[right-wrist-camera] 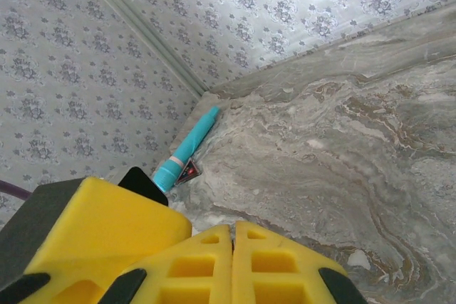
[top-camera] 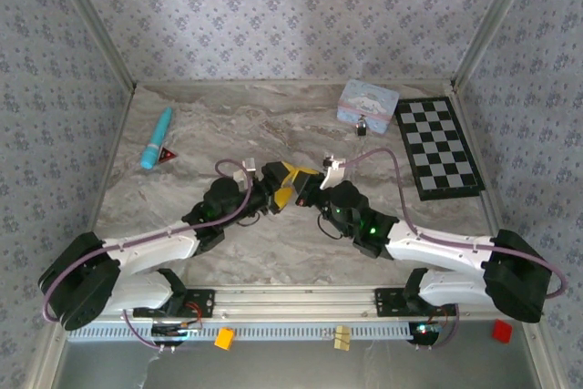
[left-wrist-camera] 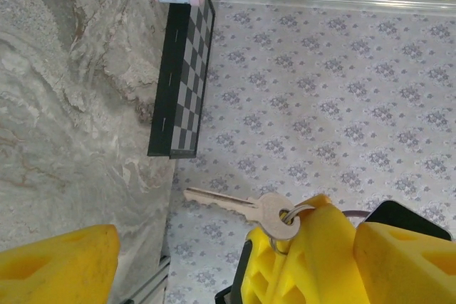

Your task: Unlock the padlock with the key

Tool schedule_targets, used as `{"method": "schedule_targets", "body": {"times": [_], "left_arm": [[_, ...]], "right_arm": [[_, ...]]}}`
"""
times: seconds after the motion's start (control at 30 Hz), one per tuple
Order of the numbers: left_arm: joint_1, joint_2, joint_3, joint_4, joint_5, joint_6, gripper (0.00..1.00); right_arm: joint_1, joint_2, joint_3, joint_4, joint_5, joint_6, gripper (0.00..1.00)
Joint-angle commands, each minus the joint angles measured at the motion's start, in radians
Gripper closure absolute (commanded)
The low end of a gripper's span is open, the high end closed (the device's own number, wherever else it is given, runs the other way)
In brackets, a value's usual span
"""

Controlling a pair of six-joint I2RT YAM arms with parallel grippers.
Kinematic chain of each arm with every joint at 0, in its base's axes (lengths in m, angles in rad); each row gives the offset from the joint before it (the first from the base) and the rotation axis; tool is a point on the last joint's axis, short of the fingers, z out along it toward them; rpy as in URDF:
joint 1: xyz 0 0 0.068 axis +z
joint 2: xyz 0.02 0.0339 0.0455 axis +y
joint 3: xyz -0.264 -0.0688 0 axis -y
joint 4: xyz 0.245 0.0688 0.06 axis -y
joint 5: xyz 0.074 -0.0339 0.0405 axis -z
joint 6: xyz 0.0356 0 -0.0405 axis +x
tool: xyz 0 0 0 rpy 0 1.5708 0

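The tiny dark padlock (top-camera: 363, 126) lies on the marble table against the front of the pastel tin (top-camera: 367, 101), far from both grippers. The silver key (left-wrist-camera: 239, 203) juts out sideways in the air, its ring caught in the yellow fingers (left-wrist-camera: 306, 258) of my right gripper (right-wrist-camera: 233, 230), which is shut. My left gripper (left-wrist-camera: 235, 247) is open, one yellow finger (left-wrist-camera: 60, 268) on each side of the key and the right gripper's tips. Both grippers meet above the table's middle, the left gripper (top-camera: 288, 183) facing the right gripper (top-camera: 310, 192).
A black-and-white chessboard (top-camera: 438, 147) lies at the right, beside the tin. At the left lie a teal pen (top-camera: 156, 137) and a small red triangle (top-camera: 167, 156). Patterned walls enclose the table on three sides.
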Motion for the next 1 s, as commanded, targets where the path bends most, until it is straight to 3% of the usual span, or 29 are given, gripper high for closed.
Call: {"method": "schedule_targets", "body": {"times": [0.0,0.43,0.73,0.87,0.97], "left_arm": [[-0.011,0.013,0.036,0.074,-0.027,-0.022,0.17],[0.025,-0.045,0.042,-0.013,-0.055,0.028,0.19],[0.043,-0.077,0.059,-0.072,-0.046,0.059,0.26],[0.043,-0.091,0.05,-0.096,-0.049,0.06,0.16],[0.043,-0.089,0.051,-0.093,-0.042,0.064,0.14]], "right_arm": [[0.017,-0.003,0.003,0.057,-0.038,0.008,1.0],[0.033,-0.063,-0.057,0.042,-0.012,0.031,1.0],[0.036,-0.063,-0.071,0.048,-0.011,0.031,1.0],[0.038,-0.074,-0.06,0.052,-0.014,0.018,1.0],[0.037,-0.078,-0.059,0.085,-0.027,-0.001,1.0]]}}
